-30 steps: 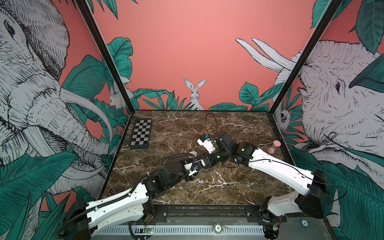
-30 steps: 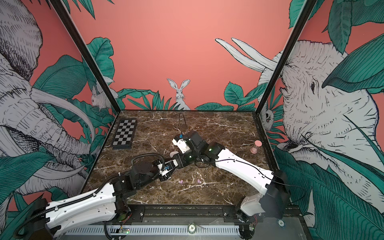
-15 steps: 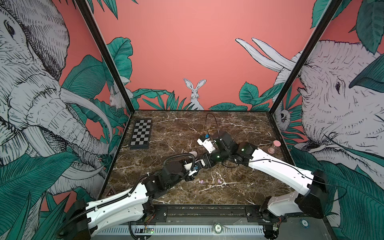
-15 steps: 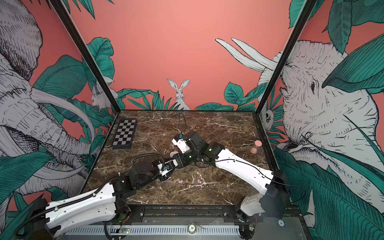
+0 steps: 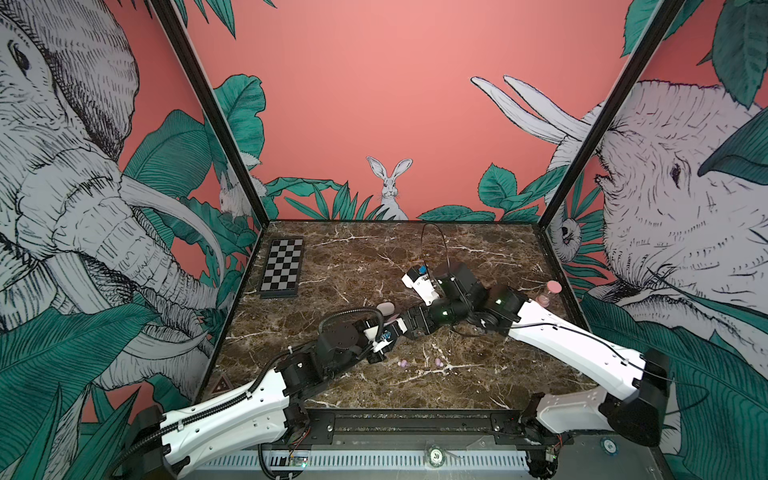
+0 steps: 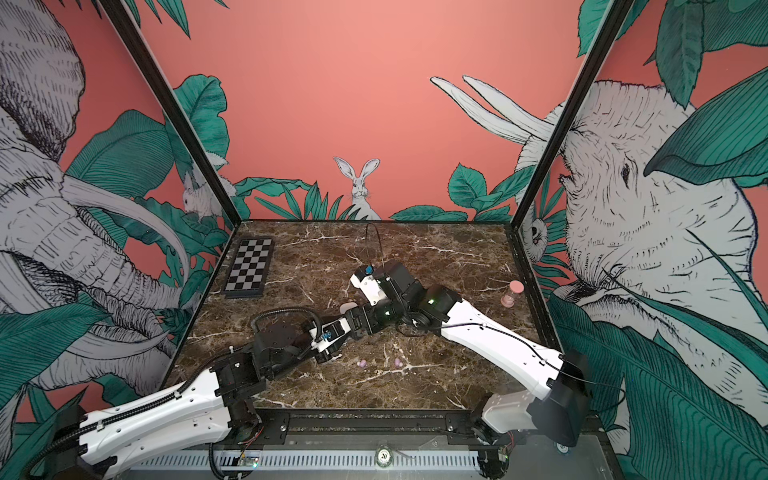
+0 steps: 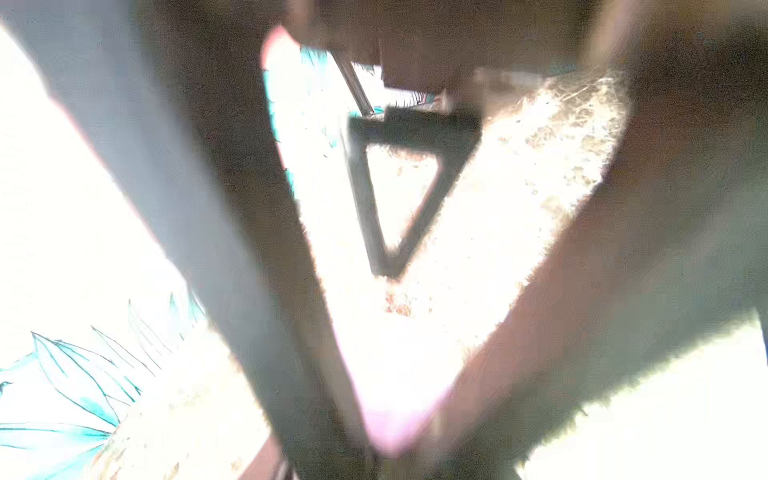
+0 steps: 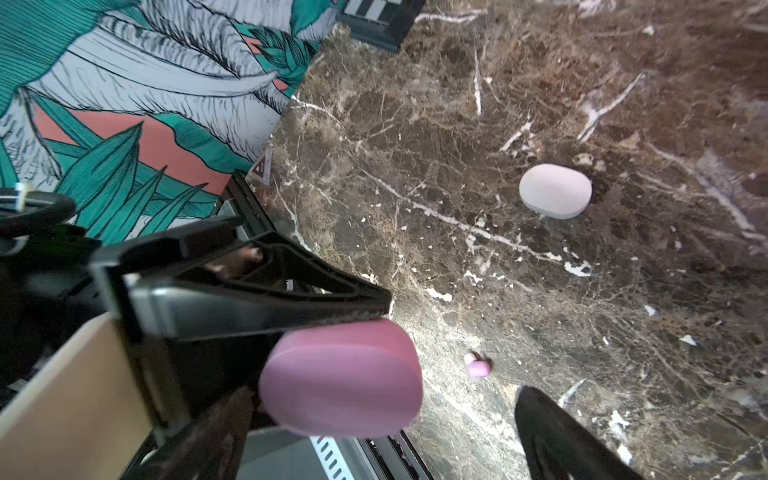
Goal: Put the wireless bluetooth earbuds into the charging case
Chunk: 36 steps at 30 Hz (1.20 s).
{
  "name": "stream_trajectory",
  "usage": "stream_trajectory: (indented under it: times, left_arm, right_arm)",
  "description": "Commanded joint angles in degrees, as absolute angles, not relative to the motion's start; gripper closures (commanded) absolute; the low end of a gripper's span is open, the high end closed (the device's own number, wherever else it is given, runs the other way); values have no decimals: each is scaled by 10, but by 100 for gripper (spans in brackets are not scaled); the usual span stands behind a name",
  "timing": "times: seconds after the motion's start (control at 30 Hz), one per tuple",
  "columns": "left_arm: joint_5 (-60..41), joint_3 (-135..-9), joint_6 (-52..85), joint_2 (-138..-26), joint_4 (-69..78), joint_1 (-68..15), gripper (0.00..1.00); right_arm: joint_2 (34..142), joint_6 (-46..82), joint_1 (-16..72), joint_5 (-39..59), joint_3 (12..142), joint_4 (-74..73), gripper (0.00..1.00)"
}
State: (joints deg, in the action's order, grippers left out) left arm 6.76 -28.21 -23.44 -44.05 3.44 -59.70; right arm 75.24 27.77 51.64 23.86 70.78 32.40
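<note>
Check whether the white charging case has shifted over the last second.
No. In a top view the white charging case sits at the same offset from the checkerboard as before.

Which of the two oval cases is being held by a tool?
The pink case, gripped by the left tool; the white case lies untouched on the marble table.

- I see white shells, black joints on both arms.
- Left arm (image 5: pixel 232 415): black corrugated conduit (image 5: pixel 212 409) along the link, white zip ties.
- Right arm (image 5: pixel 573 345): thin black cable (image 5: pixel 590 337), green LEDs (image 5: pixel 498 300) near wrist.
</note>
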Motion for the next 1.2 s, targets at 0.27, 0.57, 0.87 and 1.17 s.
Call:
stream_trajectory:
  times: [0.27,0.57,0.87,1.17]
  left_arm:
    - [-64,-354,-121,-410,-166,-593,100]
    - [-182,-351,-85,-415,-171,-586,100]
    - [-295,-368,-70,-464,-158,-543,100]
    - [-296,-364,-64,-464,-156,-541,100]
  right_arm:
    - [584,219,472,175,615,215,2]
    - [494,98,473,199,511,151,2]
    - [511,32,524,182,483,154,2]
    - [533,-7,594,162,458,122,2]
